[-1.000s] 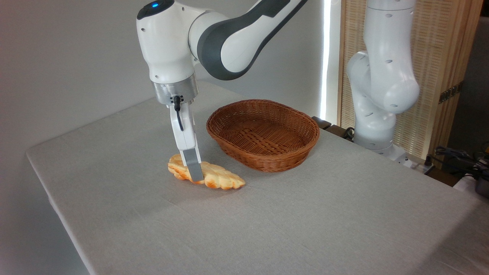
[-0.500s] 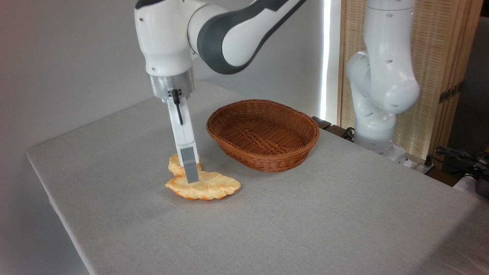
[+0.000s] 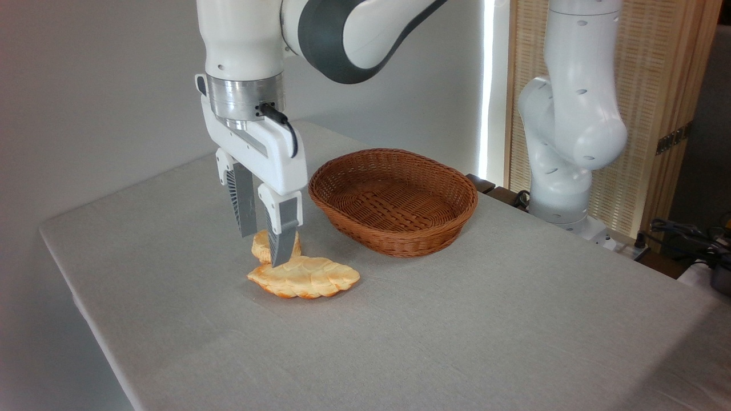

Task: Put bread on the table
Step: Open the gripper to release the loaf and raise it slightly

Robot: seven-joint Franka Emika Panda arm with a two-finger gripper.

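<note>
Golden braided bread (image 3: 304, 277) lies flat on the grey cloth table (image 3: 457, 331), outside the wicker basket (image 3: 394, 200) (now empty). Just above it, the gripper (image 3: 261, 248) hangs spread and holds nothing. Placement looks finished; only pulling away remains.

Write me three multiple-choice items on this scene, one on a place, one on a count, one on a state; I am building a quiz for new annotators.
1. Where does the bread lie?
A. in the basket
B. on the table, left of the basket
C. held up in the tool

2. How many baked pieces are visible?
A. one
B. two
C. four

3. How is the tool?
A. open, holding nothing
B. shut on the bread
C. out of view

Answers:
1 B, it lies flat on the table, outside the basket.
2 B, the bread plus a small bun behind it.
3 A, its fingers stand apart above the bread.
</note>
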